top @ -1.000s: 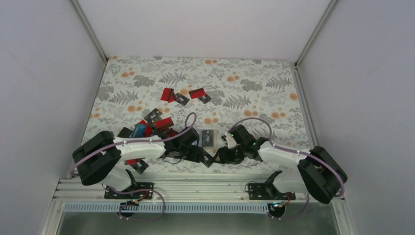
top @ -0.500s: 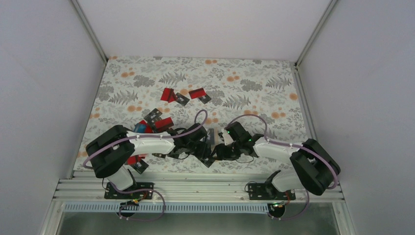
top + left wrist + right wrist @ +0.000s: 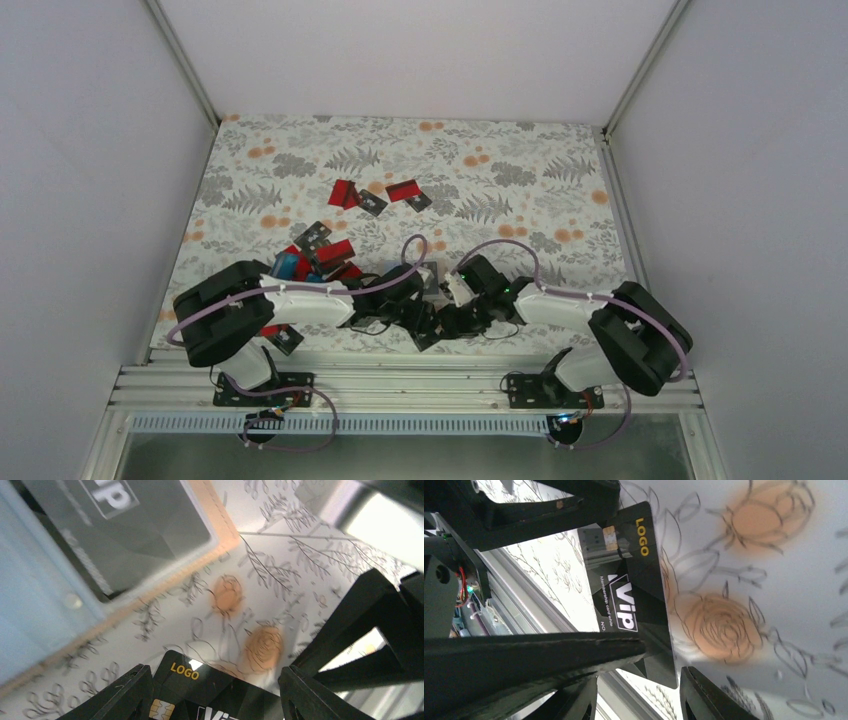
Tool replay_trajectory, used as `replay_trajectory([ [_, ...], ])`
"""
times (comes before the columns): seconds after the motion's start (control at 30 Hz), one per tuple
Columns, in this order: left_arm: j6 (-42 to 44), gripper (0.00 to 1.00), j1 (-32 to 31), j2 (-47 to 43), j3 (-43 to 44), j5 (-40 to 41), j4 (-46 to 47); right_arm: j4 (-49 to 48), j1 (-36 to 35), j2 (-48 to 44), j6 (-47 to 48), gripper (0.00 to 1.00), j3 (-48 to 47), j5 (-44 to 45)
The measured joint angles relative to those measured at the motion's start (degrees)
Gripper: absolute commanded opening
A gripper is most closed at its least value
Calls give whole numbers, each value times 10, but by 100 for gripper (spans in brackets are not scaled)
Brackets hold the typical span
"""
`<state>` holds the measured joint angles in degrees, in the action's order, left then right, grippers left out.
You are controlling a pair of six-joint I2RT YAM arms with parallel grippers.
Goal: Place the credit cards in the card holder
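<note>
Floral-print table (image 3: 310,580) fills both wrist views. Left jaws stand wide apart, with a black VIP credit card (image 3: 215,697) between their fingers (image 3: 132,695) at bottom centre, its sides reaching both. Whether they pinch it I cannot tell. Right jaws straddle the same card's other end at lower centre of their view, grip likewise unclear. At upper left the card holder (image 3: 60,605) lies open, a second black card (image 3: 135,530) in its pocket. Red credit cards (image 3: 345,192) lie scattered farther up.
</note>
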<state>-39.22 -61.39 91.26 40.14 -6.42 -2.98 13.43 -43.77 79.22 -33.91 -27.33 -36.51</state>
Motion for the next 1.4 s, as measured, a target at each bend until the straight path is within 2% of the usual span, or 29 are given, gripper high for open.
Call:
replay_trajectory([
  [0.3,-20,65,-30,-13,-10,-26,-2,51,-2,-72,-35,45,31,2],
  [0.5,-26,65,-34,-22,-9,-26,-29,26,-27,-141,-142,46,106,-25],
  [0.67,-31,64,-34,-23,-5,-24,-43,2,-50,-169,-228,45,133,-18],
  [1.17,-35,57,-34,-24,-15,-24,-27,-191,-87,-97,-419,39,163,16],
  [1.4,-35,54,-30,-24,-23,-23,-8,-248,-97,-85,-460,32,173,30],
])
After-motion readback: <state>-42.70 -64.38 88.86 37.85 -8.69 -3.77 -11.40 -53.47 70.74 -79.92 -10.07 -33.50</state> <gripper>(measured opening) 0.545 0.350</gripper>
